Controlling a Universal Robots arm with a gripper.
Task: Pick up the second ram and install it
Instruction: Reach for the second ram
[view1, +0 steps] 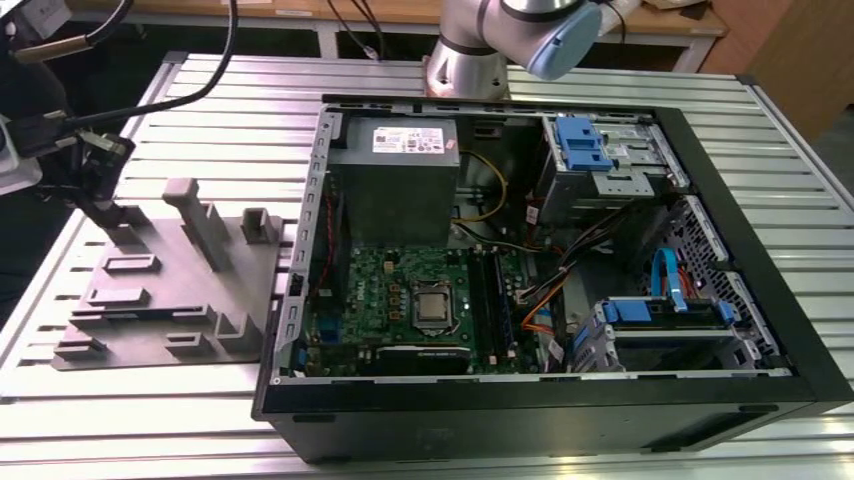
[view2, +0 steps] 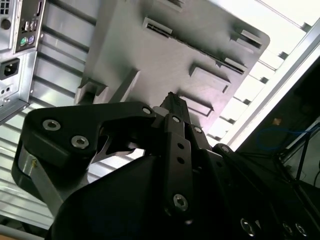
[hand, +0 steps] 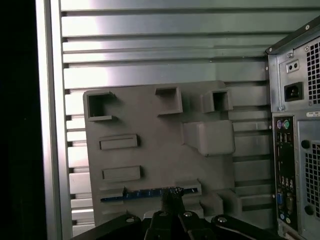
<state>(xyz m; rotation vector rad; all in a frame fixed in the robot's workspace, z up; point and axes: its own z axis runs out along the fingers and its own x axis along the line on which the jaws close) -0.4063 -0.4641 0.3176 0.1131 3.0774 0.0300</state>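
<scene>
First wrist view, jaws shut above second ram (hand: 140, 195) in tray (hand: 155, 157) (exterior view, motherboard (view1: 387, 295))

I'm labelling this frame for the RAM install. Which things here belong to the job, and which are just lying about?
Part of the job:
second ram, sitting in a slot of the grey tray
gripper, above the ram
memory slots on the motherboard in the open case

Just there:
power supply
blue drive clips
slatted table
</scene>
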